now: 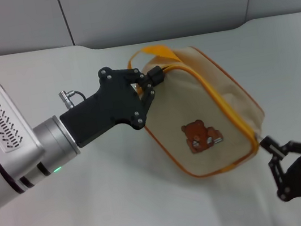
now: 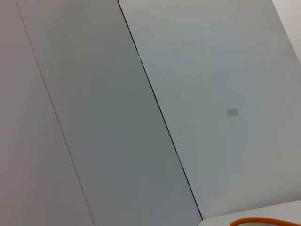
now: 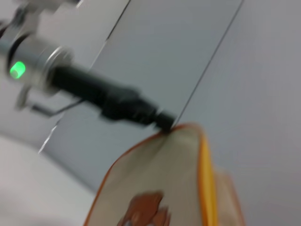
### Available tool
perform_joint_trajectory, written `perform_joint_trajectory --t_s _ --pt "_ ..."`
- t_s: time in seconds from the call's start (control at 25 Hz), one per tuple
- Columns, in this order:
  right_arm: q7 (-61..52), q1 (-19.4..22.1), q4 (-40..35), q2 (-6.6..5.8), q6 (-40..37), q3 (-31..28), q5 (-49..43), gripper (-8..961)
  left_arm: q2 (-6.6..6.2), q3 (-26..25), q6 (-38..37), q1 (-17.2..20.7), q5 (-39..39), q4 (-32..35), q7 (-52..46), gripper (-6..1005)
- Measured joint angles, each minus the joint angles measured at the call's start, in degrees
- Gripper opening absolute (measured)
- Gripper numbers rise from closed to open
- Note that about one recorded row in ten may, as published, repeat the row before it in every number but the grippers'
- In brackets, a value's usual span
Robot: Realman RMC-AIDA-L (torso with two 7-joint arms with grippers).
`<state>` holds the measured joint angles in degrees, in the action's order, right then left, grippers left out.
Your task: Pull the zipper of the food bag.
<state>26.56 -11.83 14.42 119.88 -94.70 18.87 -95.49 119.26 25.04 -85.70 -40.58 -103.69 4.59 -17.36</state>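
Right pincer (image 1: 269, 144) grips zipper (image 1: 265, 142) at food bag (image 1: 196, 111) corner.

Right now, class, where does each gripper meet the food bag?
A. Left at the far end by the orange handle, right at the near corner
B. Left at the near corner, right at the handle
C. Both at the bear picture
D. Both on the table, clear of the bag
A: the head view shows the left gripper pinching the food bag beside its orange handle, and the right gripper at the near corner.
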Motion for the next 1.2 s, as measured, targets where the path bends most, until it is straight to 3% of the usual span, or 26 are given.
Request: perform_joint_trajectory --t_s 0.24,0.44,0.52,0.64,0.72,0.92,1.08,1.12,1.16,1.2 --pt "-2.5 0.6 -0.7 -0.1 -7.1 -1.6 0.3 82 0.01 -3.0 0.0 3.1 0.1 -2.4 1.7 17" --pt "-14.6 -0.2 -4.6 -0.25 -9.9 -3.1 0.4 286 -0.01 -11.8 -1.4 7.7 0.1 -6.2 1.8 14" --pt "-23.7 -2.0 -6.9 -0.21 -9.7 -3.3 0.4 380 -0.02 -18.9 -2.2 11.6 0.1 -9.1 3.3 44" --pt "-27.6 -3.1 -7.5 -0.23 -9.0 -3.7 0.4 521 -0.03 -19.7 -2.9 12.6 0.1 -9.4 3.6 139" --pt "-29.0 -3.5 -7.8 -0.23 -8.7 -3.8 0.4 551 -0.17 -21.1 -5.6 14.7 0.1 -9.5 3.4 208" --pt "-37.4 -5.2 -10.4 -0.43 -7.9 -3.5 0.1 627 -0.55 -20.8 -11.0 16.8 -0.6 -8.1 1.6 396" --pt "-53.8 -6.2 -19.5 -0.57 -7.9 -1.5 -3.2 688 -0.75 -16.9 -15.6 17.6 -4.0 0.1 -9.4 496" --pt "-57.8 -6.5 -22.1 -0.6 -7.9 -0.8 -4.9 703 -0.75 -15.3 -16.6 17.7 -5.0 2.6 -12.4 521" --pt "-64.8 -7.3 -27.8 -0.77 -8.0 1.6 -9.3 704 -0.83 -10.1 -19.0 18.0 -7.4 9.2 -19.2 547" --pt "-64.8 -7.3 -27.8 -0.77 -8.0 1.6 -9.3 705 -0.83 -10.1 -19.0 18.0 -7.4 9.2 -19.2 572"
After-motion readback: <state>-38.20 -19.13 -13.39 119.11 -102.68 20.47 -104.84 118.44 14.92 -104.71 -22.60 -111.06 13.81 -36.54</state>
